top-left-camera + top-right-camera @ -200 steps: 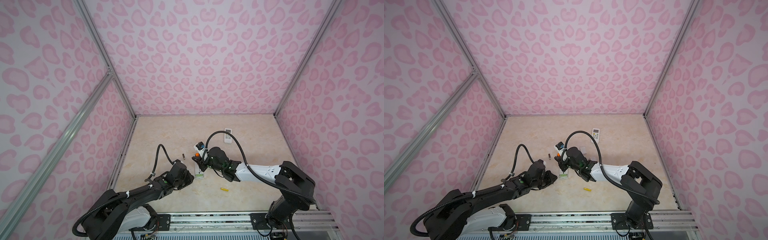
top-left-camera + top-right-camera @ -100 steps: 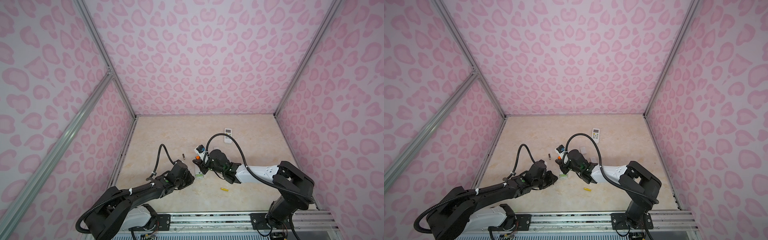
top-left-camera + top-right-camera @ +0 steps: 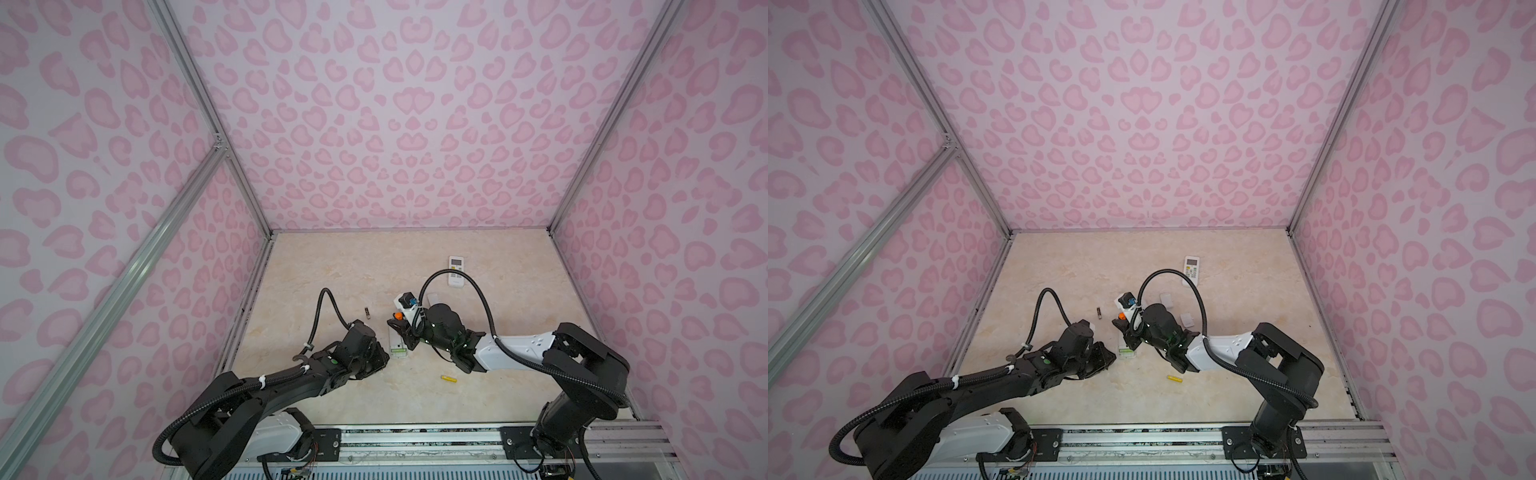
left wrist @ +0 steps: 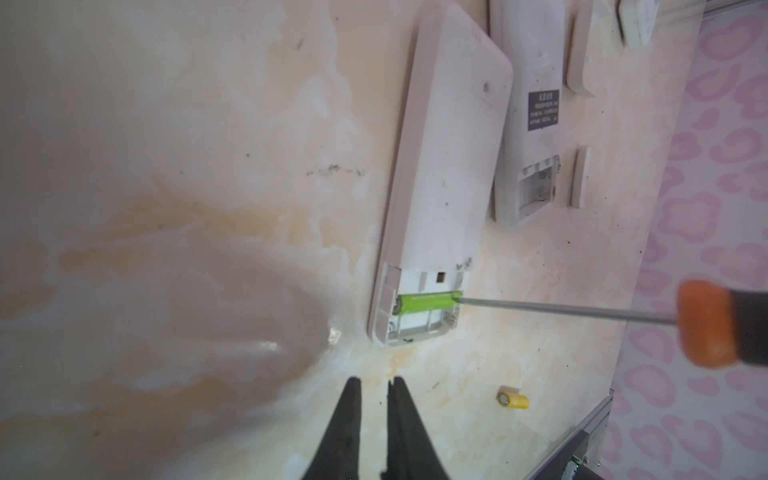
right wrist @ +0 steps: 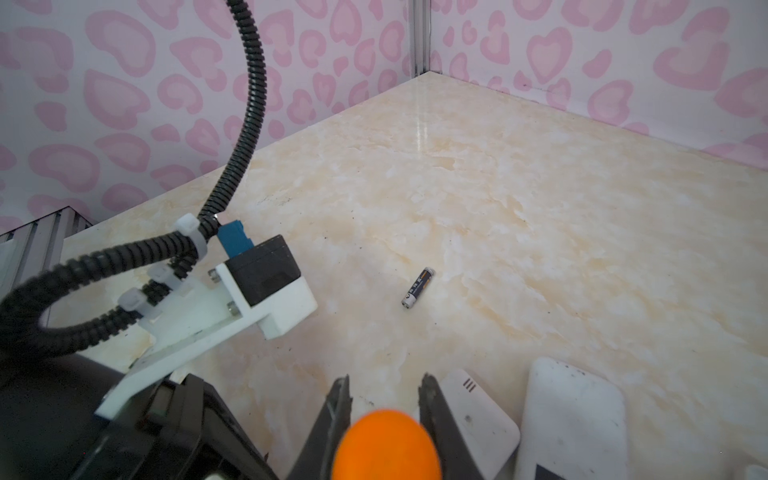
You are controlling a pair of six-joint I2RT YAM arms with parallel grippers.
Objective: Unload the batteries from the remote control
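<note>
Here the tabletop is a glossy beige marbled slab, boxed in by walls papered with pink hearts and blotches. Aluminium posts stand at the corners, and a metal rail at the front carries both arms.

The right gripper is clenched on the screwdriver, whose orange butt end sits between its dark fingers. The steel shaft slants down into the open bay of a white remote control lying face down. Its tip touches the end of the green battery, which is seated in that bay.

The left gripper hovers just beside the bay end of that remote. Its jaws are all but closed, with only a thin slit between them, and they grasp nothing.

A yellow battery lies loose on the slab near the front, and in a top view it sits below the right arm. A black battery lies alone on the far side of the left arm.

A second white remote lies face down just beside the first, with a small white cover next to it. A third remote lies buttons up, well apart toward the back wall.
</note>
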